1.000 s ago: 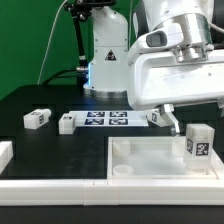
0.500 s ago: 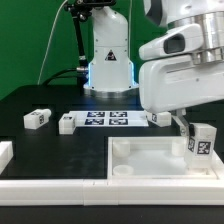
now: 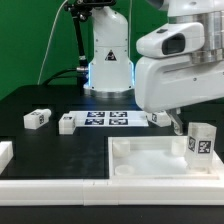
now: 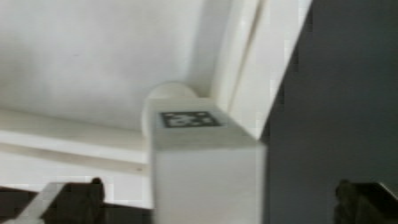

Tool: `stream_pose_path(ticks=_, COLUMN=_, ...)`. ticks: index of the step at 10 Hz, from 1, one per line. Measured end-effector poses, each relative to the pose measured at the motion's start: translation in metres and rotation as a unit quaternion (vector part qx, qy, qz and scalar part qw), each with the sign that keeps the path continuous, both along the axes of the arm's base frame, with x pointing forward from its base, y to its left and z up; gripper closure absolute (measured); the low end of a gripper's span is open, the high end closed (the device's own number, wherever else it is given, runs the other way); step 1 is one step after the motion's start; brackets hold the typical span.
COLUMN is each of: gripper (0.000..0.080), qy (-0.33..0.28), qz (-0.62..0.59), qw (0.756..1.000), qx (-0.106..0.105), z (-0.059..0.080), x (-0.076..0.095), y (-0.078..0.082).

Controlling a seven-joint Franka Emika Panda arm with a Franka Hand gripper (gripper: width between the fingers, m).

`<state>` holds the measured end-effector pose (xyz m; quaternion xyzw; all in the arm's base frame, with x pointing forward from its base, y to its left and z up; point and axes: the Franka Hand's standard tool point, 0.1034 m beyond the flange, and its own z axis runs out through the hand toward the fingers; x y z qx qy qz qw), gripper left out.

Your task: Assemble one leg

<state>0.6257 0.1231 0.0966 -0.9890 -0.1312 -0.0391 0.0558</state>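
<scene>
White plastic, the leg (image 3: 200,143) stands upright at the exterior view's right, at a corner of the big white tray piece (image 3: 150,160) on the black bench (image 3: 60,145), and you see the arm (image 3: 180,70) just above it. In the wrist view you find the end effector (image 4: 217,200) open: its fingers (image 4: 71,200) are apart on both sides of the leg, not touching it
</scene>
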Motion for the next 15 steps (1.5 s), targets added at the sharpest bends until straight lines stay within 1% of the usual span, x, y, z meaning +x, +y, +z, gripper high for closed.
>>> stream_pose_path(ticks=4, gripper=0.0151, qy=0.003, qz=-0.001, qw=1.000, qx=0.000, z=-0.002, x=-0.002, y=0.001)
stream_pose_path(ticks=6, gripper=0.0151, qy=0.009, qz=-0.022, qw=1.000, qx=0.000, z=-0.009, x=-0.004, y=0.002)
stream_pose_path(ticks=9, gripper=0.0151, qy=0.012, qz=-0.024, qw=1.000, qx=-0.001, z=-0.011, x=-0.005, y=0.001)
stream_pose_path(ticks=10, gripper=0.0183, qy=0.011, qz=-0.018, qw=1.000, qx=-0.001, z=-0.012, x=-0.005, y=0.001)
stream_pose_path(ticks=11, gripper=0.0183, qy=0.011, qz=-0.016, qw=1.000, qx=-0.001, z=-0.012, x=-0.005, y=0.000)
stream_pose_path(ticks=12, gripper=0.0319, qy=0.011, qz=-0.016, qw=1.000, qx=-0.001, z=-0.012, x=-0.005, y=0.000)
stream_pose_path(ticks=13, gripper=0.0496, qy=0.011, qz=-0.016, qw=1.000, qx=-0.001, z=-0.012, x=-0.005, y=0.000)
stream_pose_path(ticks=15, gripper=0.0501, qy=0.010, qz=-0.017, qw=1.000, qx=-0.001, z=-0.011, x=-0.004, y=-0.001)
